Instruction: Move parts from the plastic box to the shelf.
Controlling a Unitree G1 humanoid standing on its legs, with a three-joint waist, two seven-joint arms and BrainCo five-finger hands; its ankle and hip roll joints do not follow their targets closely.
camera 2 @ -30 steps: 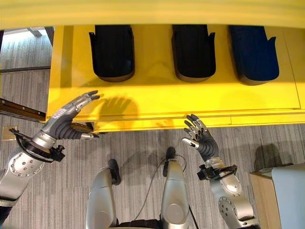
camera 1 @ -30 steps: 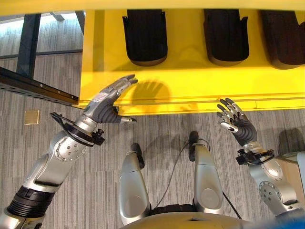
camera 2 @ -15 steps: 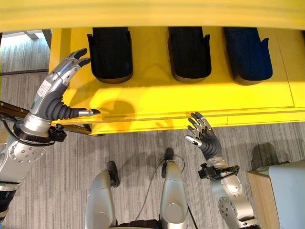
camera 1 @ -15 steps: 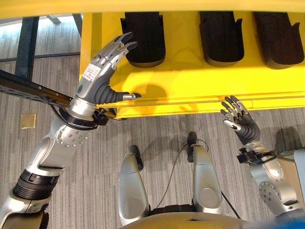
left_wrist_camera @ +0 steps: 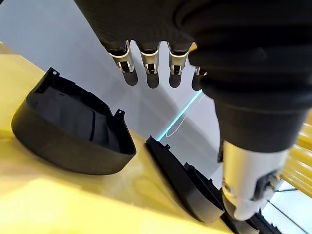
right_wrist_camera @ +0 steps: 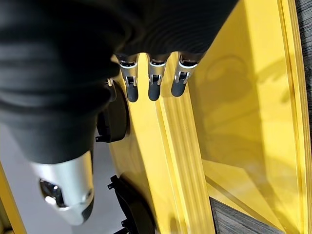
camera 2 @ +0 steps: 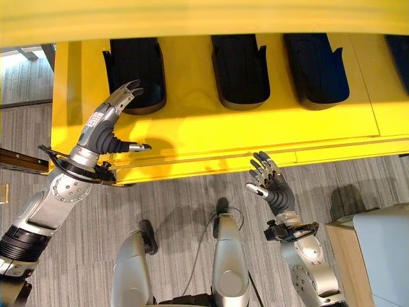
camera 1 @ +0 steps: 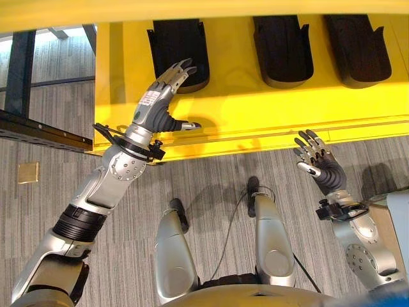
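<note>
Several black moulded plastic parts lie in a row on the yellow shelf (camera 1: pixel 255 109): one at the left (camera 1: pixel 179 48), one in the middle (camera 1: pixel 283 41) and one to the right (camera 1: pixel 358 41). My left hand (camera 1: pixel 160 105) is open above the shelf, its straight fingers reaching to the near rim of the left part (left_wrist_camera: pixel 73 136), and it holds nothing. My right hand (camera 1: pixel 317 163) is open and empty over the floor, just in front of the shelf's front edge. The right wrist view looks along its fingers (right_wrist_camera: pixel 153 83) at the shelf's front lip (right_wrist_camera: pixel 234 97).
A dark metal beam (camera 1: pixel 38 128) runs across the floor left of the shelf. A small tan square (camera 1: pixel 27 171) lies on the carpet. A pale grey-blue box on a wooden stand (camera 2: pixel 377 256) sits at the lower right.
My left hand has risen from the shelf's front edge and reached in over the shelf towards the left black part. The view has shifted slightly. My right hand has barely moved.
</note>
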